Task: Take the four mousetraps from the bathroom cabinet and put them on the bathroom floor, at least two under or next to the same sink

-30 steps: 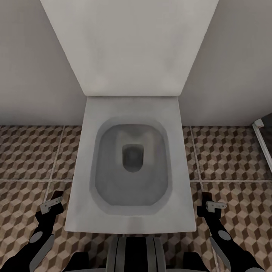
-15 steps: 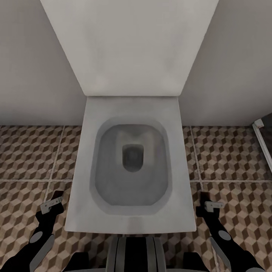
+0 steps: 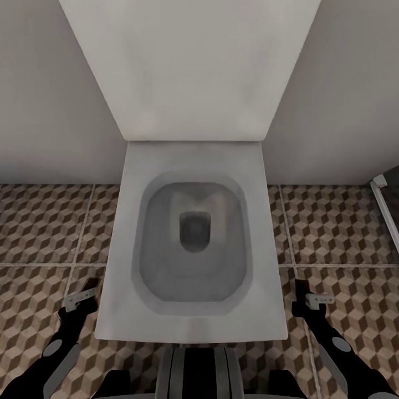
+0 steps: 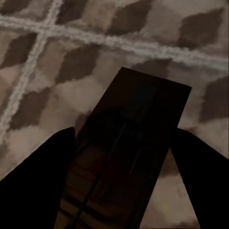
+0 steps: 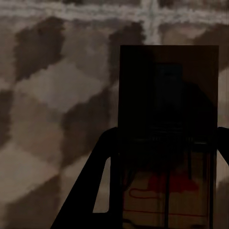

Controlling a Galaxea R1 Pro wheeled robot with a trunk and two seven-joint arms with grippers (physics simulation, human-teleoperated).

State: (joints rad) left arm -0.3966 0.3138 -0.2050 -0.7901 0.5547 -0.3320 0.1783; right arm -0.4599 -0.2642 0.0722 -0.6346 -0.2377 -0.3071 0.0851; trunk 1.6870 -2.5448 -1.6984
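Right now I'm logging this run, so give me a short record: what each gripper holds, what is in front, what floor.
left gripper: shut on a flat tan-brown mousetrap, held over the floor
right gripper: shut on a second flat board mousetrap with red markings
ahead: white square toilet, lid up, between the two arms
floor: brown and beige cube-pattern tiles
far right: edge of a glass shower screen

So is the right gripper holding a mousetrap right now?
Yes, in the right wrist view a flat mousetrap with a red bit sits clamped between the right gripper fingers, above the cube-patterned bathroom floor.
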